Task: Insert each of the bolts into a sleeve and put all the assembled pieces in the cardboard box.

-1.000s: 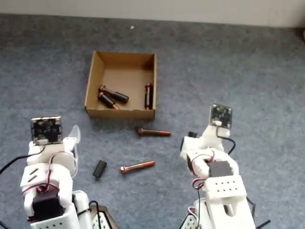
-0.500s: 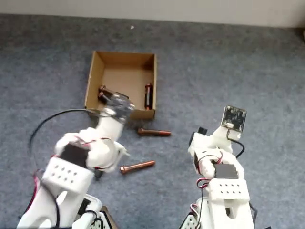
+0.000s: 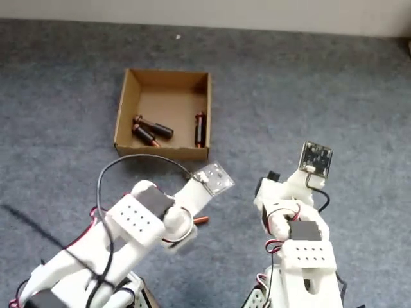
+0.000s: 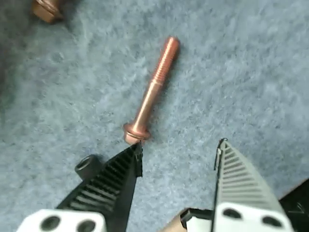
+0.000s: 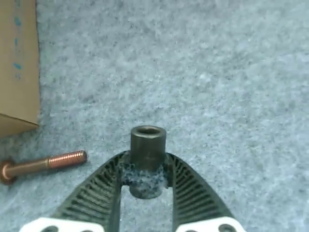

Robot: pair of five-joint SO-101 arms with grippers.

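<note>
Left hand [image 4: 179, 145] hangs open over a loose bolt [image 4: 150, 92], right hand [image 5: 146, 162] grips a sleeve [image 5: 147, 145], so I'd guess next is dropping to pinch that bolt.

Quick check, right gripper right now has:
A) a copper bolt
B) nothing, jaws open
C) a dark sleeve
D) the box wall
C: in the right wrist view the right gripper is shut on a dark sleeve, gripped around its lower part with the open bore end sticking out past the fingertips. A copper bolt lies off to the side, untouched.
</note>
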